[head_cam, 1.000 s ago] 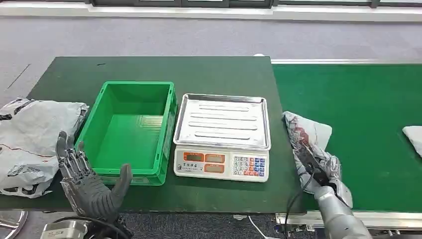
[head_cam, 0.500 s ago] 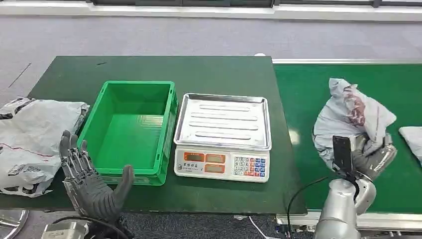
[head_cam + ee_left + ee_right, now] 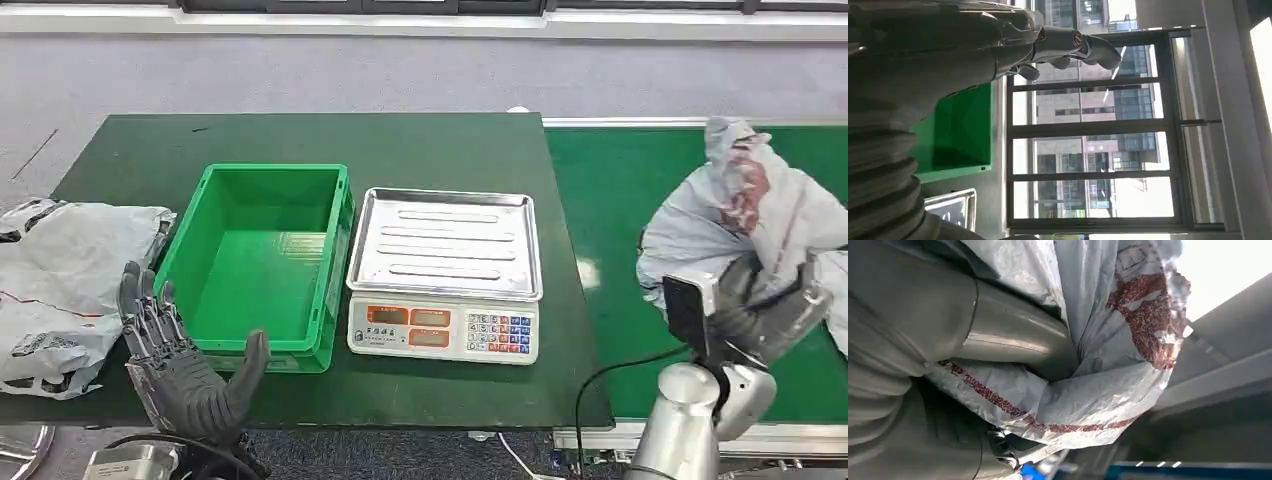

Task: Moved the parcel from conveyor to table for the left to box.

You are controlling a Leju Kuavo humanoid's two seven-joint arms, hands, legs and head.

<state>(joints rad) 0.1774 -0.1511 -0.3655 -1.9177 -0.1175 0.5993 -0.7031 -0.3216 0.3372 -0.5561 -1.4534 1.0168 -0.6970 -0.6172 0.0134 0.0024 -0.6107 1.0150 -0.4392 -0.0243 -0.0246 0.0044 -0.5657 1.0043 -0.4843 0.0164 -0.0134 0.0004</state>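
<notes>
This looks like a parcel-sorting or logistics test hall. A green conveyor belt [image 3: 690, 200] runs beside a green-topped counter [image 3: 300, 135] carrying an electronic weighing scale [image 3: 445, 275] and a green plastic crate [image 3: 258, 262]. Grey mailing bags [image 3: 70, 280] lie at the counter's left edge, and the grey floor [image 3: 300, 70] is carpeted.

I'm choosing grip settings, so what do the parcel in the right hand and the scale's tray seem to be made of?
The parcel looks like a thin grey plastic mailer bag: it crumples and creases where the right hand grips it. The scale's tray looks like stainless steel, bright and reflective with pressed ridges.
</notes>
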